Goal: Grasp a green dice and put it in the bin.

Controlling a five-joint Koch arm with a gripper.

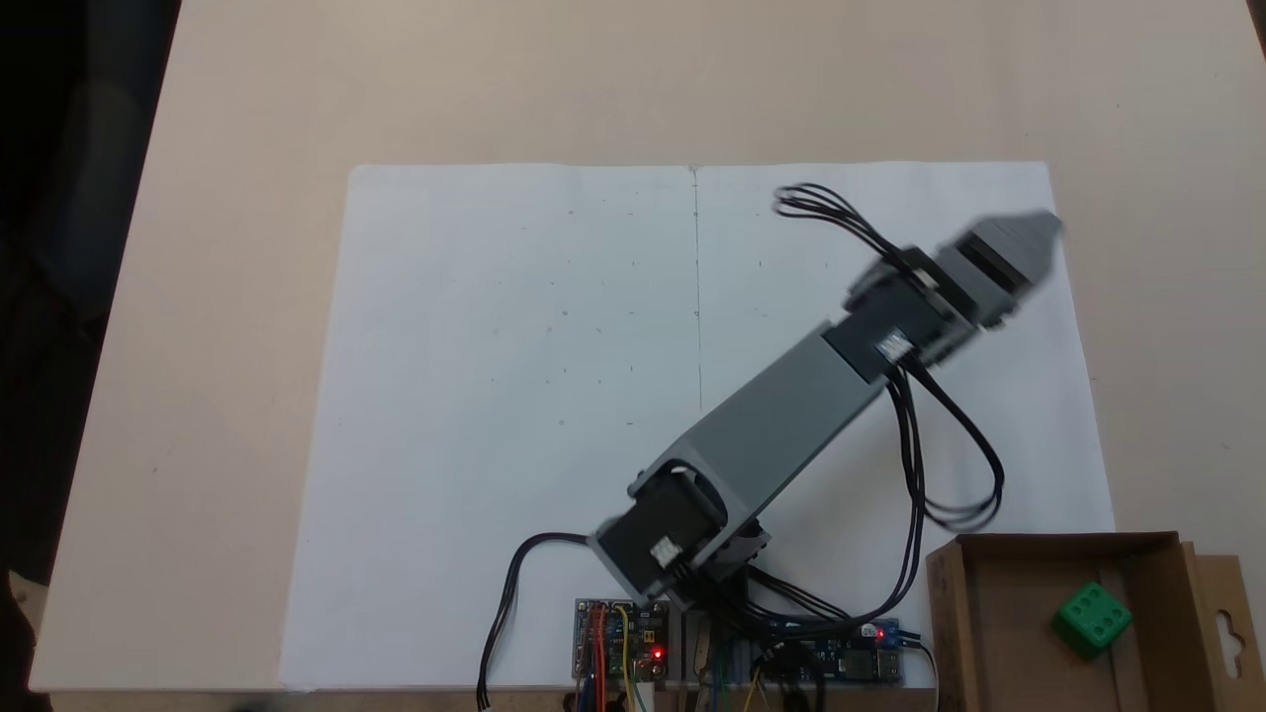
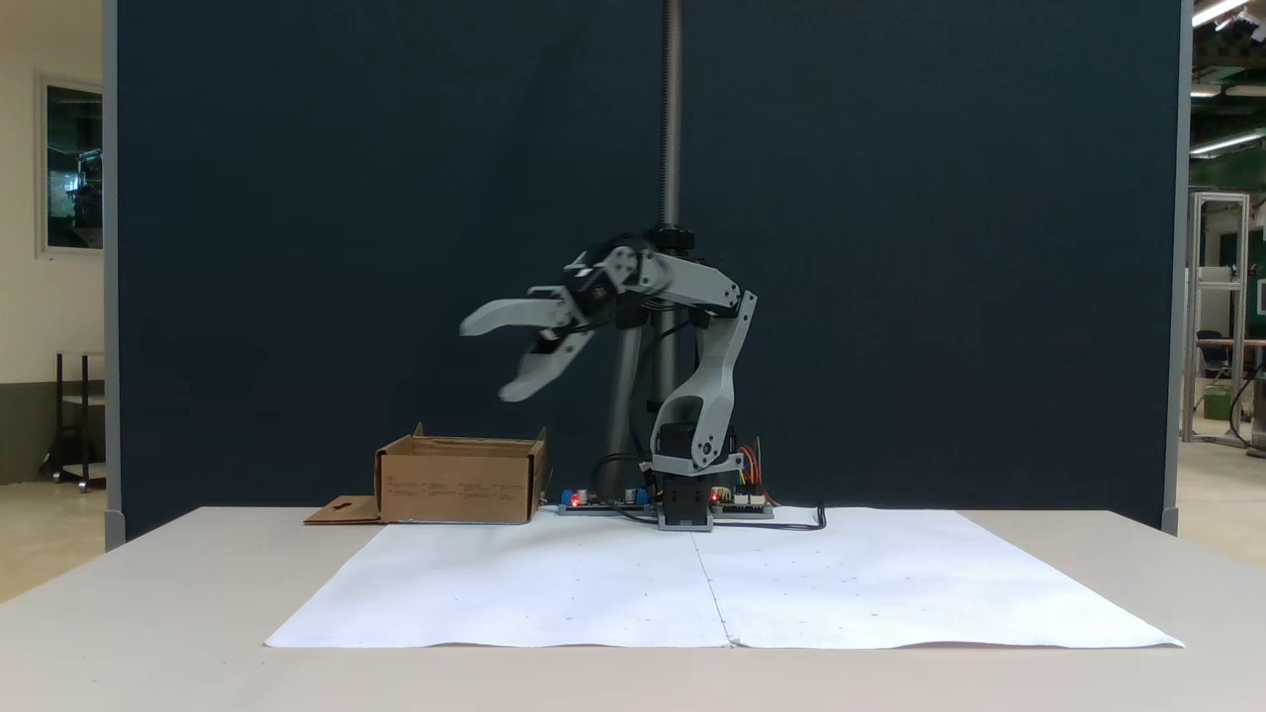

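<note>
In the level fixed view, two white paper sheets (image 2: 722,583) lie edge to edge on the pale table (image 2: 148,613), nearest the camera. Behind the sheets stands the arm base (image 2: 684,485), flanked by circuit boards (image 2: 603,502) with red indicator lights lit. The bin (image 2: 460,483) sits on the table to the left of the base in this view, its flap (image 2: 341,511) lying flat on the outer side. The green dice (image 1: 1091,617) rests on the floor of the bin (image 1: 949,613) in the view from above, near the wall next to the flap with the hang-hole cutout (image 1: 1229,633); the face showing upward carries six pips. The arm is raised and reaches toward the bin side, with the gripper (image 2: 485,361) held high in the air, well out in front of the bin, touching nothing. Its two jaws are partly open, one roughly level and the other angled downward, with nothing between them. From above, the gripper (image 1: 1039,237) appears blurred over the far right corner of the paper. Black cables (image 1: 949,445) loop from the arm down to the boards. A dark blue partition (image 2: 396,198) forms the background.
</note>
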